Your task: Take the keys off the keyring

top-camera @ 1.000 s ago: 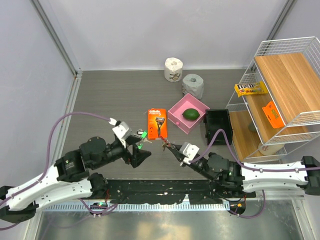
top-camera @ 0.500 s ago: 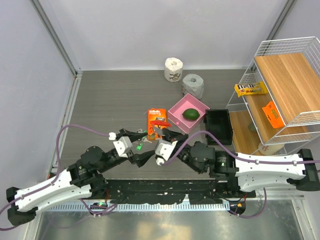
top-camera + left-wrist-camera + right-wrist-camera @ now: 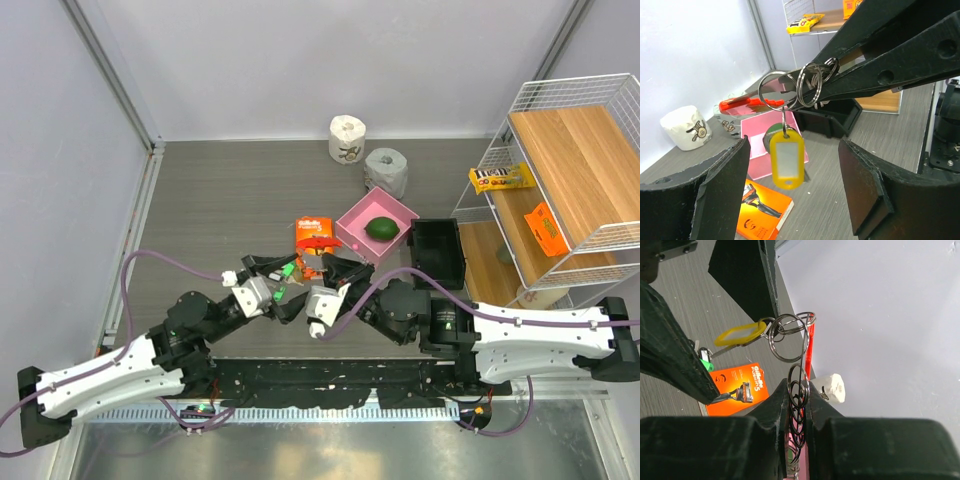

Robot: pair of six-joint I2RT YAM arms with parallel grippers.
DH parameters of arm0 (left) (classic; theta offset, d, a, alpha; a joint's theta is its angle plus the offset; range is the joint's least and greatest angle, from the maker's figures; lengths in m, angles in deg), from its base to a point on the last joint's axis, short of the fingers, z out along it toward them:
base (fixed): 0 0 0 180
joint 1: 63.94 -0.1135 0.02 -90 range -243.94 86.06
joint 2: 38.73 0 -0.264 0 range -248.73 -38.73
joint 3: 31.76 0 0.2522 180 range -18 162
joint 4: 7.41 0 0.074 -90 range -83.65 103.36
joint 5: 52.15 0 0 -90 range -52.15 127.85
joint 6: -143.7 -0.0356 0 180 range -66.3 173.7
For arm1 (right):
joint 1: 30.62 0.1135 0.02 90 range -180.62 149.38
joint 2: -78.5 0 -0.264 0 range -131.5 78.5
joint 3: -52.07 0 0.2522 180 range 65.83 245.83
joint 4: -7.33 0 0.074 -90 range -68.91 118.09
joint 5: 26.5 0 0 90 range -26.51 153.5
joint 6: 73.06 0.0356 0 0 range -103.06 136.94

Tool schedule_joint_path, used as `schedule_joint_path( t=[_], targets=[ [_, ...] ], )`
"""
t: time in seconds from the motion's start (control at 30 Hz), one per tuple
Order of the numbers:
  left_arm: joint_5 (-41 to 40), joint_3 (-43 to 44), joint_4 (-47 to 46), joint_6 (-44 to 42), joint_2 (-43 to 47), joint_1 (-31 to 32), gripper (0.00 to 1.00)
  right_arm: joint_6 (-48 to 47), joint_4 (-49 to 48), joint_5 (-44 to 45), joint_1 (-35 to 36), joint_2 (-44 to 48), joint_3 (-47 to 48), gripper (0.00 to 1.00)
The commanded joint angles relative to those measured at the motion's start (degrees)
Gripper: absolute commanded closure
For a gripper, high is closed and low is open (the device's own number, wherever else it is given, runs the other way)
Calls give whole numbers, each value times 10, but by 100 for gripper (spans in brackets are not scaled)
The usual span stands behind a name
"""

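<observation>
Left wrist: left gripper (image 3: pixel 794 146) spread wide, holding nothing; right gripper (image 3: pixel 802 94) clamped on keyring (image 3: pixel 746 104) chain, yellow tag (image 3: pixel 786 159) dangling. Green tag (image 3: pixel 705 365) seen from right wrist, not here.

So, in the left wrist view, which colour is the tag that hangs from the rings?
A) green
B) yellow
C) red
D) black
B: the tag hanging below the rings is yellow with a pale insert.
</observation>
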Motion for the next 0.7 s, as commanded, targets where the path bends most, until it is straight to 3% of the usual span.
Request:
schedule_joint_path(
  t=[0.0,0.43,0.67],
  targets=[
    [-9,33,-38,-19,-6,-1,25,-4,-7,-22,3,22,24,95],
    [17,63,30,-3,-9,-1,27,12,26,-41,3,32,24,95],
    [-7,75,52,40,-20,-1,41,13,24,-43,3,32,27,95]
  ],
)
